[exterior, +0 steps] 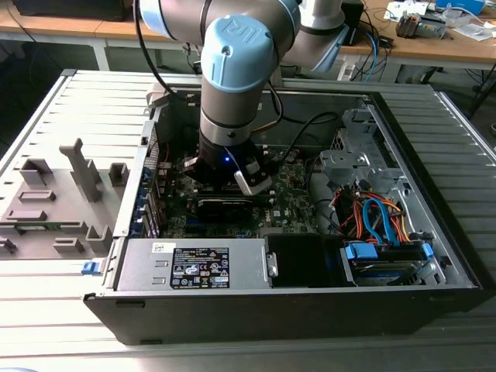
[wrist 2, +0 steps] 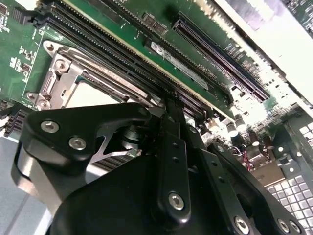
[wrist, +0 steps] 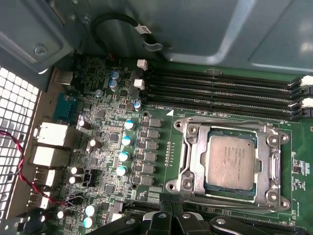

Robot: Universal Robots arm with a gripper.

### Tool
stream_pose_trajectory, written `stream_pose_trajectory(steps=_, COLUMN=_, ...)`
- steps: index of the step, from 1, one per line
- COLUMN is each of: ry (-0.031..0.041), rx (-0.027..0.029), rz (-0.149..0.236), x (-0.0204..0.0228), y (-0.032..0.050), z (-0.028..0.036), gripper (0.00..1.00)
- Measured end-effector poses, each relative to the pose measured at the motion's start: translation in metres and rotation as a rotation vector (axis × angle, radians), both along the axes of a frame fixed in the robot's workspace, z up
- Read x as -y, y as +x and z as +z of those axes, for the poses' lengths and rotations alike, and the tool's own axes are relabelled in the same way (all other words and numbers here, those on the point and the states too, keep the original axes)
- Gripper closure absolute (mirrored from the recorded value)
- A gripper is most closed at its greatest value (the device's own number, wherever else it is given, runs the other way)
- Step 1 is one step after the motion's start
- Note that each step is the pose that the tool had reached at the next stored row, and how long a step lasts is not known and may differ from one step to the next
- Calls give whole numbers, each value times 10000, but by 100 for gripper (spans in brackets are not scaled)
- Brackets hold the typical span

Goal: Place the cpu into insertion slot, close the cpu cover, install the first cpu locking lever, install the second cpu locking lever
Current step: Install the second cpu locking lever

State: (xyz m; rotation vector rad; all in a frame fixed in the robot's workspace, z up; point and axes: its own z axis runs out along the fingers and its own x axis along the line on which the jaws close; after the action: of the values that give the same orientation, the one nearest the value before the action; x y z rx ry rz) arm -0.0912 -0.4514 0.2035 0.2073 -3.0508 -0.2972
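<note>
In the second wrist view the tool (wrist 2: 168,110) sits lowest and nearest the lens, its black fingers (wrist 2: 171,147) pressed together with nothing between them, tips just above the long black memory slots (wrist 2: 122,54) beside the socket. Beyond it, in the first wrist view, the cpu (wrist: 231,160) lies flat in the insertion slot (wrist: 188,161), so that step looks done. The cpu cover (wrist: 272,161) appears to be down around the chip, framing its metal top. Whether either locking lever is latched I cannot tell. Farther out, the exterior view shows the arm reaching into the open computer case (exterior: 434,232) on the counter (exterior: 70,341).
</note>
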Motion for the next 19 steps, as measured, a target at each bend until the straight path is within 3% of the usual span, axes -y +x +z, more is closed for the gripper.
stream_pose_trajectory(steps=10, ry=15, rx=-2, rz=5, x=-77, y=0, z=-25, gripper=89)
stream_pose_trajectory(steps=16, ry=120, rx=0, rz=6, x=-76, y=-1, z=-56, gripper=89)
stream_pose_trajectory(steps=17, ry=143, rx=6, rz=5, x=-71, y=-1, z=-41, gripper=89)
stream_pose_trajectory(steps=19, ry=143, rx=9, rz=6, x=-71, y=-1, z=49, gripper=89)
